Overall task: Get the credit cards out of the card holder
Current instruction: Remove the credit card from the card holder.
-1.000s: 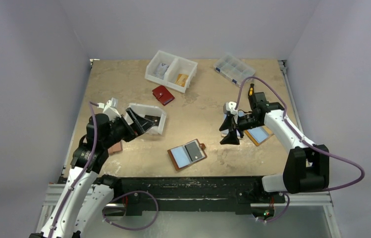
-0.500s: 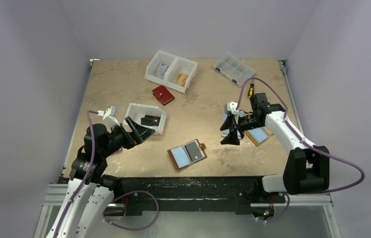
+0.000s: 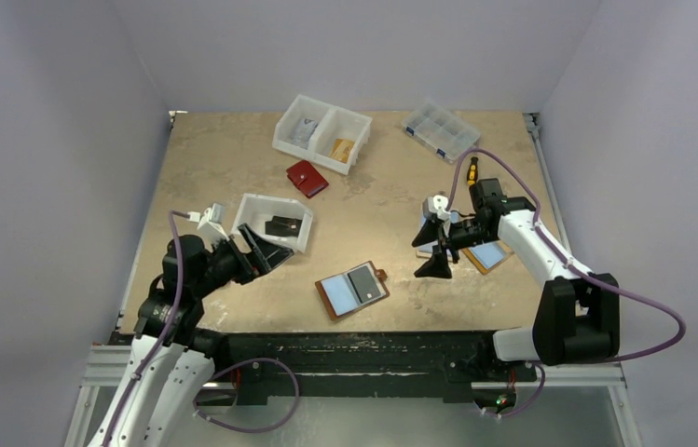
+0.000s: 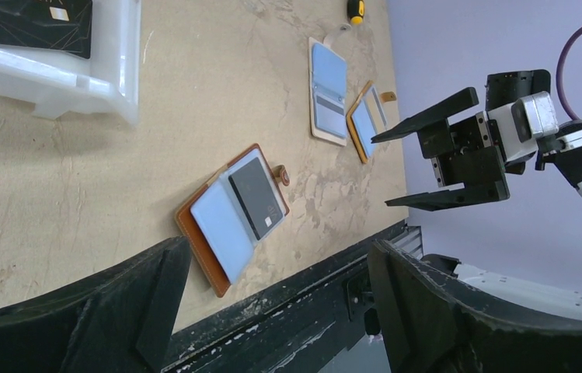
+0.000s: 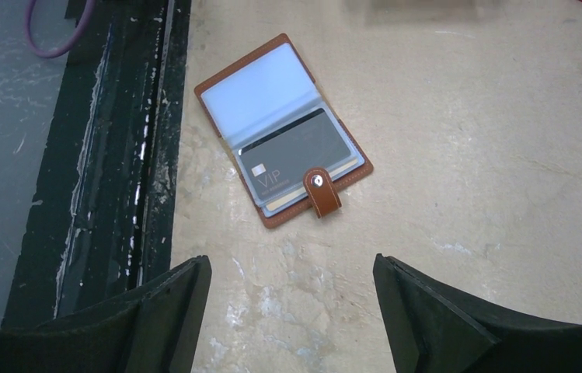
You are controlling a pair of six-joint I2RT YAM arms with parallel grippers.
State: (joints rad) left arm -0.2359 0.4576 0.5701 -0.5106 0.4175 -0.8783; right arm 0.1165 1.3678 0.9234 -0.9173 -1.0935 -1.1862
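Note:
The brown card holder (image 3: 353, 291) lies open near the table's front edge, a light-blue panel on its left half and a dark credit card (image 3: 366, 281) on its right half, snap tab to the right. It also shows in the left wrist view (image 4: 233, 214) and the right wrist view (image 5: 281, 128), where the dark card (image 5: 291, 159) reads "VIP". My left gripper (image 3: 266, 247) is open and empty, left of the holder beside the white tray. My right gripper (image 3: 434, 250) is open and empty, right of the holder, above the table.
A white tray (image 3: 250, 207) at the left holds a dark card (image 3: 282, 225). A two-part white bin (image 3: 321, 132), a red wallet (image 3: 307, 178) and a clear organiser box (image 3: 440, 129) sit further back. A tan holder with a blue panel (image 3: 486, 253) lies under the right arm.
My left gripper has drawn back from the white tray slightly toward the front, and stays open. My right gripper has shifted slightly nearer and stays open.

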